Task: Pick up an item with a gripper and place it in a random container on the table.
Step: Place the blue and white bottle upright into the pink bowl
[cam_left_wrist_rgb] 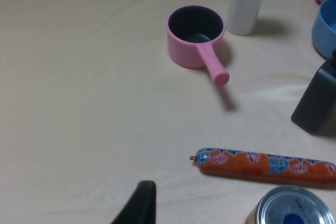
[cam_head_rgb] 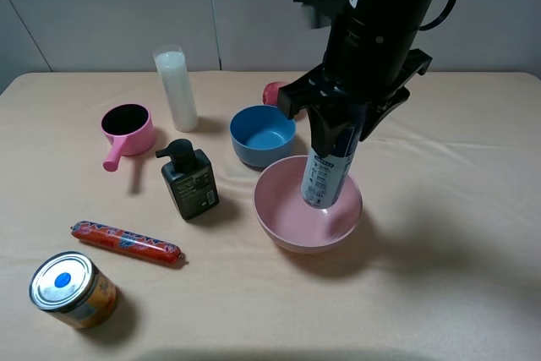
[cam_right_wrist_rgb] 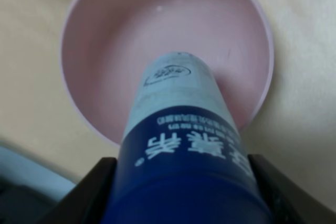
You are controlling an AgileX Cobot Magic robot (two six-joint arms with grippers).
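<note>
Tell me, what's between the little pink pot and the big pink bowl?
A dark green pump bottle stands there, shown in the exterior high view.

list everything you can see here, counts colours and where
bottle: 1, dark blue top and white printed label, held upright with its base above the floor of the large bowl
large bowl: 1, pale pink, centre right of the table
small bowl: 1, blue, just behind the large bowl
red object: 1, mostly hidden behind the small bowl
cylinder: 1, milky white, back left
handled pot: 1, pink with dark inside, left
pump bottle: 1, dark green, left of the large bowl
sausage: 1, red-orange wrapper, front left
can: 1, silver top, front left corner
table: 1, beige cloth
right hand: black, shut on the bottle
left hand: black, only one fingertip in view
</note>
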